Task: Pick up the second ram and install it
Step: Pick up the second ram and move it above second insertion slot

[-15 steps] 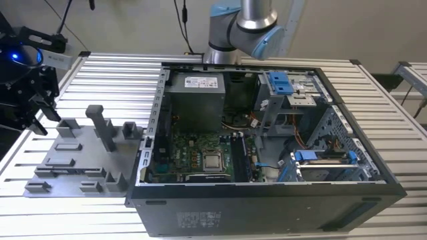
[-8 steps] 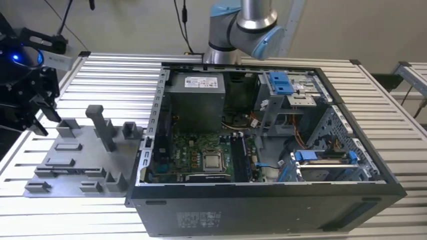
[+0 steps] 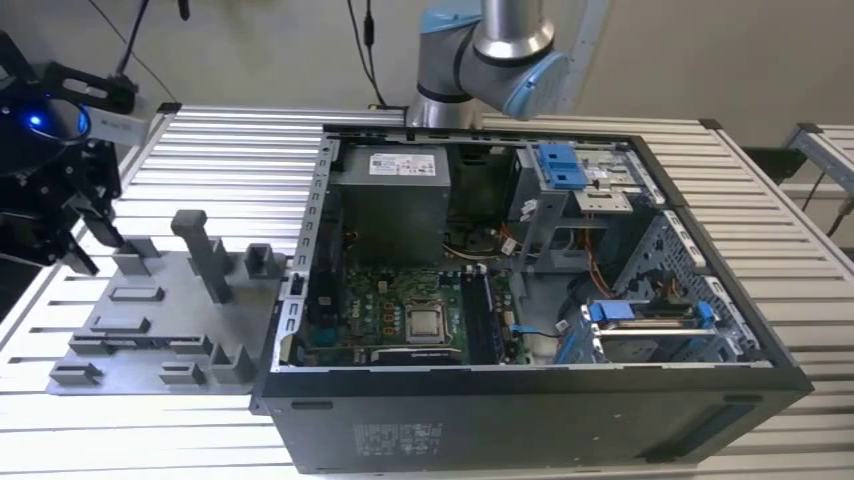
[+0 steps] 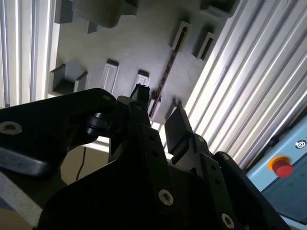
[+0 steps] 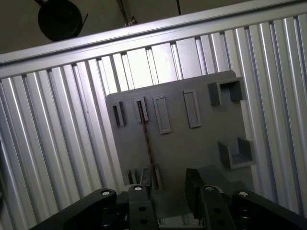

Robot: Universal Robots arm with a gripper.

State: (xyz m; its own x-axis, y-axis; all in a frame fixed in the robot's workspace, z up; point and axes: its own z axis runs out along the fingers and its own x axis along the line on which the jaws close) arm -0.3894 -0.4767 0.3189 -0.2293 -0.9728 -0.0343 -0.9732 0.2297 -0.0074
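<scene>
In both wrist views the second ram [image 5: 147,148] [image 4: 164,79] is seen edge-on as a thin dark strip, standing upright in the slots of the grey holder tray [image 5: 192,148] [image 4: 129,43]. My gripper [image 5: 168,183] [image 4: 158,106] hovers above the tray, open, and the near end of the ram lines up with the gap between the fingers. Nothing is held. In the exterior view the gripper [image 3: 70,225] hangs over the far left corner of the tray [image 3: 160,320], well away from the open computer case [image 3: 534,290].
The case lies open on a ribbed metal table [image 3: 227,150], with the green motherboard [image 3: 400,310], power supply [image 3: 390,195] and blue drive brackets [image 3: 567,165] inside. A tall grey post rises from the tray. A red stop button [image 4: 283,165] sits on a box beside the table.
</scene>
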